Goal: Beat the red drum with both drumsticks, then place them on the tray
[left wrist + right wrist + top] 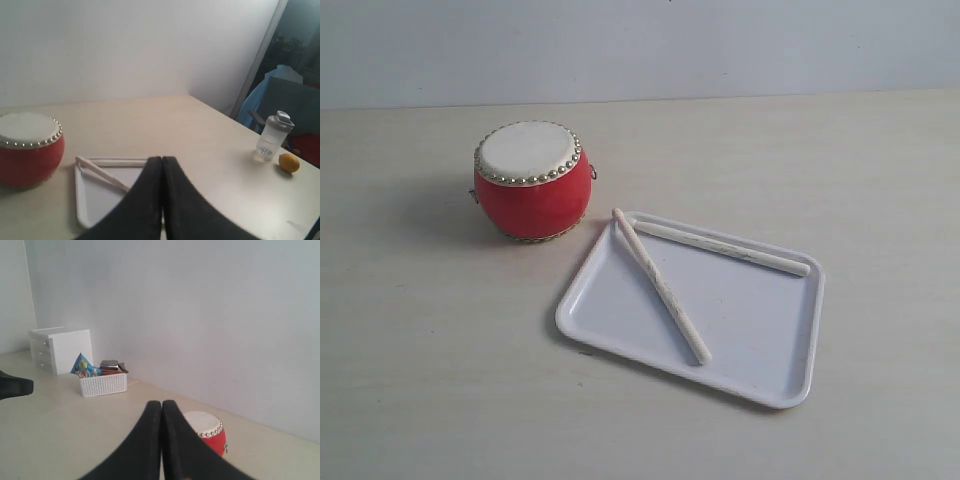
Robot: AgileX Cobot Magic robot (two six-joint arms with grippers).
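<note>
Both thin, cream wooden drumsticks (660, 285) lie in a V inside the shallow white plastic tray (750, 320), whose raised rim likely stops the round rods rolling; the glossy red drum (532, 195) (studded, pale skin) stands just beside; the left gripper (162, 161) and right gripper (161, 404) are pinched closed, holding nothing.

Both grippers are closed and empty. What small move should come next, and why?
Probably open the left gripper and right gripper, if beating is not yet done: the drumsticks lie on the tray beside the red drum, and shut jaws cannot take them.
</note>
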